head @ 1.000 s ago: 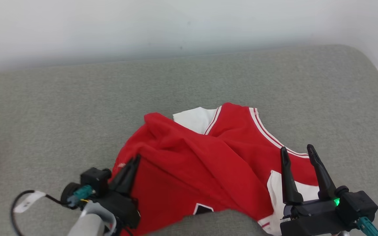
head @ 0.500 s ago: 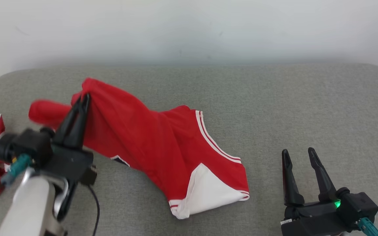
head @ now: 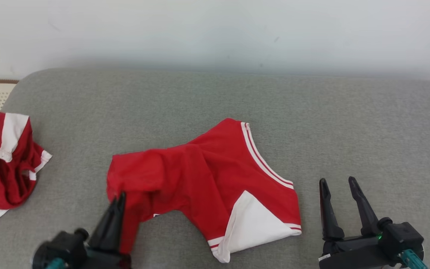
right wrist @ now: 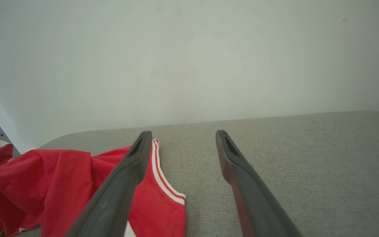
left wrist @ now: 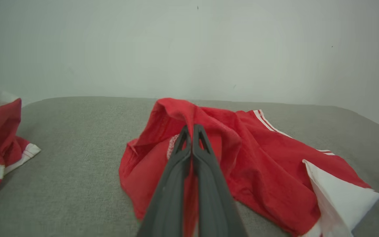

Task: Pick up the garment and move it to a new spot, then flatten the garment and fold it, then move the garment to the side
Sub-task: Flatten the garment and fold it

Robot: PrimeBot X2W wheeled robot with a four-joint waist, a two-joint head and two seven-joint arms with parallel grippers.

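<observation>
1. The garment, red with white trim, lies crumpled at the near middle of the grey padded surface. It is well apart from a second red-and-white garment at the far left.
2. The left hand is clenched on the garment's left edge, and a pinch of red cloth rises between its closed fingers in the left wrist view. The right hand is released, with its fingers spread and nothing between them, just right of the cloth.
3. The step looks like the end of the move and the start of flattening. The left half is bunched into ridges and partly lifted.
4. To do it well, the left hand should keep its pinch low and draw leftward, skimming the surface so the ridges run out.
5. The right hand would best close on the near-right corner by the white panel. Then the two hands can pull apart evenly; a one-sided tug would only drag the heap.
6. The long axis runs roughly across the robot's front, from the gripped left edge to the white corner. That corner points to the near right.
7. The striped edge slants from the far peak down to that corner.
</observation>
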